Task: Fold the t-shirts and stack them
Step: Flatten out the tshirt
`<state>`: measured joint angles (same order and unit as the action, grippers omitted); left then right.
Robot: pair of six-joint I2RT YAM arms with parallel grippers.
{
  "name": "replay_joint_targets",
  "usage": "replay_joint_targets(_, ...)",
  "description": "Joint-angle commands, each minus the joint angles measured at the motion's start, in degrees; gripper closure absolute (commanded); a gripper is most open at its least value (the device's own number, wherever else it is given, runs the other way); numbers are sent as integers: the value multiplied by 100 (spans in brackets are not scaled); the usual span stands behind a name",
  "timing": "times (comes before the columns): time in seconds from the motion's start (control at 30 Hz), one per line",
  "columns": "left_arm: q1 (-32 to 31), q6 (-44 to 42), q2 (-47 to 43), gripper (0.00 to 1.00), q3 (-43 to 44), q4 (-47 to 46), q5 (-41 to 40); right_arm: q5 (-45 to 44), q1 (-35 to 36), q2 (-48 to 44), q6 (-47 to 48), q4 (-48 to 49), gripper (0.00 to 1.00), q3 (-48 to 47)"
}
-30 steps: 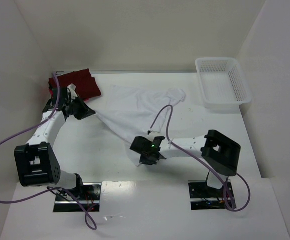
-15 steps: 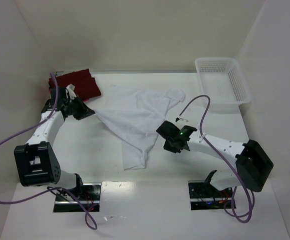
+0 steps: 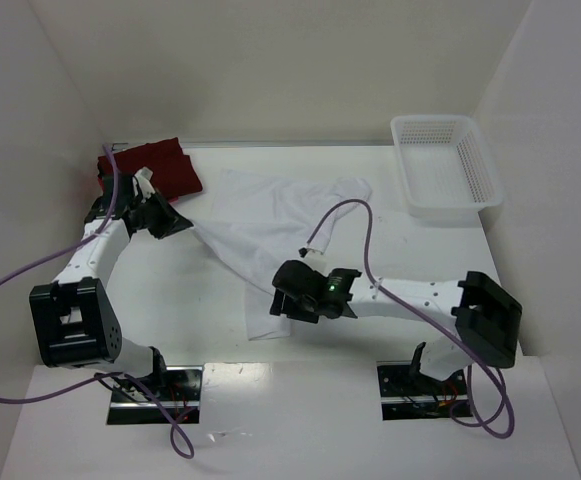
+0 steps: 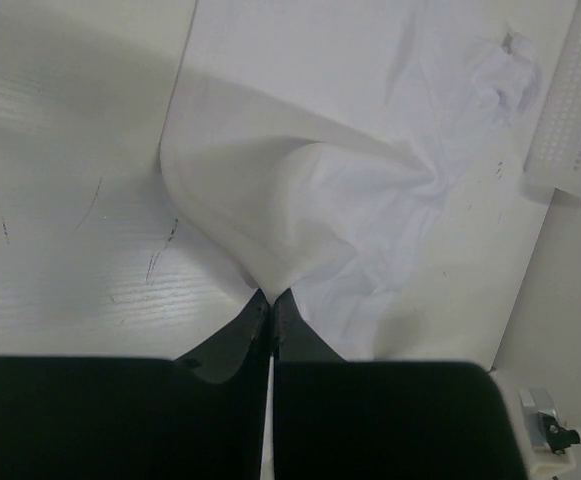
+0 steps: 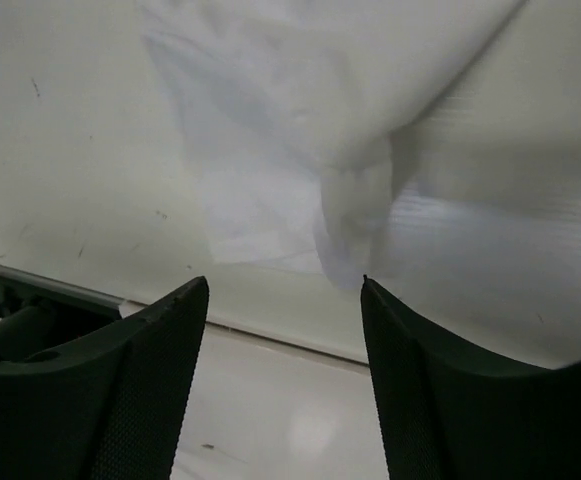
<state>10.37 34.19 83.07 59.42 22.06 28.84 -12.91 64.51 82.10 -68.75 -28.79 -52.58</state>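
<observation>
Left wrist: L fingers (image 4: 232, 342) pinch white t-shirt (image 4: 370, 150) | R fingers (image 5: 140, 390) spread | red t-shirts (image 3: 165, 165) part-hidden

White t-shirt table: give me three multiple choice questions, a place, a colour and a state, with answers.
1. Where is the mesh basket? A far right corner; B far left corner; C between the arms.
2. What colour is the shirt pile at far left? A blue; B dark red; C green.
3. The left jaws are: A wide open; B shut on the white t-shirt; C holding the basket.
Answers: A, far right in top view. B, plainly dark red. B, left wrist view shows them pinching white cloth.
</observation>
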Motion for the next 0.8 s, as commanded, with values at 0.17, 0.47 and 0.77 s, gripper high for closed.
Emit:
replay_joint_targets(0.17,35,-203,-36,100,228,-194,148,-65,79,981,-75,316,29,-431)
replay_joint_targets(0.47,62,-203,-36,100,281,-141,148,-389,79,1669,116,5,44,-833)
replay_joint_targets(0.77,141,-203,-36,100,334,-141,252,-1157,-514,1073,500,-638,100,-666)
